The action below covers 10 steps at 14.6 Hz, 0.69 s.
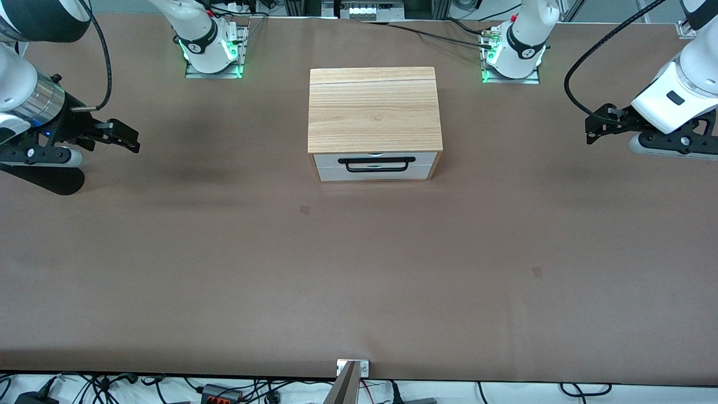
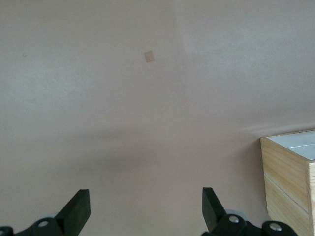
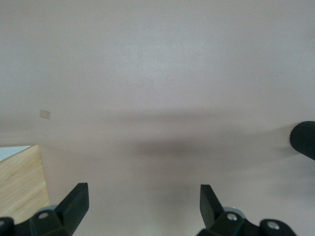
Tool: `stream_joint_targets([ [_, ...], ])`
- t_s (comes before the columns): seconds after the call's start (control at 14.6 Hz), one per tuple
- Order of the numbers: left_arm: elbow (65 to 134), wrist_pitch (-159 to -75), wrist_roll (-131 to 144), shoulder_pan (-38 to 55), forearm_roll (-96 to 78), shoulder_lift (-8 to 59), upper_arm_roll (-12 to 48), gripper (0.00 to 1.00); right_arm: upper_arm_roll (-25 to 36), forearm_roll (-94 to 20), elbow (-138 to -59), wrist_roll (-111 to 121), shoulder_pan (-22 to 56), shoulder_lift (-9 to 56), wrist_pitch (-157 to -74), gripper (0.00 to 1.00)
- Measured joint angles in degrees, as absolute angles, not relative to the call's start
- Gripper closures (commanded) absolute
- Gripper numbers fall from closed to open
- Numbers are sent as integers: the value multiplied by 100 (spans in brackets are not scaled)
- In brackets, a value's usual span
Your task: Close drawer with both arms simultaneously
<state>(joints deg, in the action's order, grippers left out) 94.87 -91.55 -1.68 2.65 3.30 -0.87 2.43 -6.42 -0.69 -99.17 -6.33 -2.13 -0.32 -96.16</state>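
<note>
The light-oak cabinet (image 1: 373, 109) stands on the brown table midway between the arm bases. Its drawer (image 1: 374, 166) shows a white front panel with a black bar handle (image 1: 376, 164), and the panel sits flush in the cabinet's front, facing the front camera. My left gripper (image 1: 590, 130) hangs open and empty over the table toward the left arm's end, well apart from the cabinet. My right gripper (image 1: 130, 137) hangs open and empty toward the right arm's end. The left wrist view shows open fingers (image 2: 146, 206) and a cabinet corner (image 2: 288, 177). The right wrist view shows the same (image 3: 143, 204), (image 3: 22, 179).
The brown table (image 1: 359, 280) carries only the cabinet and small tape marks (image 1: 304, 209), (image 1: 537, 271). The arm bases (image 1: 213, 50), (image 1: 513, 53) stand beside the cabinet's back. A camera mount (image 1: 352, 370) sits at the front edge.
</note>
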Motion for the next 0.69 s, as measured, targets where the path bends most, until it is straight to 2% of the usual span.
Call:
stream_joint_targets([
  [0.69, 9480, -9151, -168, 267, 330, -80, 247, 0, -649, -105, -9918, -623, -213, -168, -9561, 0],
])
